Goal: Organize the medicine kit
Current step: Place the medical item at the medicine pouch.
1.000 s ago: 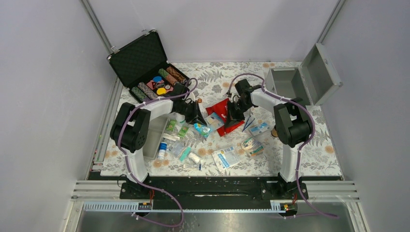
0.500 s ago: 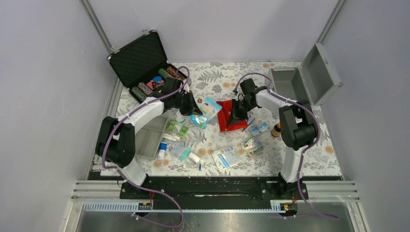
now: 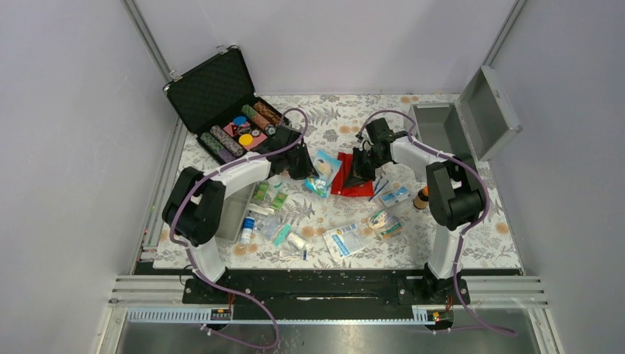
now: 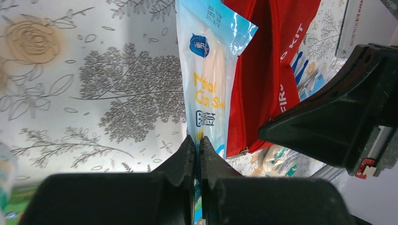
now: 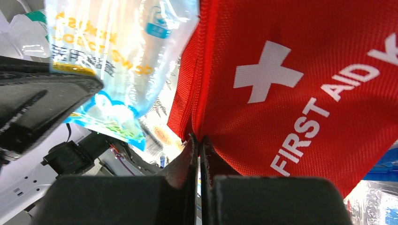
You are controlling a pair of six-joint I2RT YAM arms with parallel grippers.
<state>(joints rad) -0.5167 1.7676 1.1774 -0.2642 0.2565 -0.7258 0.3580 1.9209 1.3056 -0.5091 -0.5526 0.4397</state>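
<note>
1. Metal box (image 3: 436,127) sits at the far right corner of the worktop (image 3: 479,236), hinged lid standing open.
2. My left tool (image 4: 197,140) is clamped on the side edge of a blue-and-white packet (image 4: 209,84).
3. My right tool (image 5: 198,140) pinches the red first-aid pouch (image 5: 305,84) at its zip edge.
4. Packet and pouch overlap mid-worktop, left of the metal box.
5. Loose sachets (image 3: 354,237) lie scattered nearer my bases.

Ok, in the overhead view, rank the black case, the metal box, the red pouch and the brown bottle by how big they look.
1. black case and metal box, both open with lids up: too close to rank.
2. red pouch, partly hidden.
3. brown bottle, clearly the smallest.
</note>
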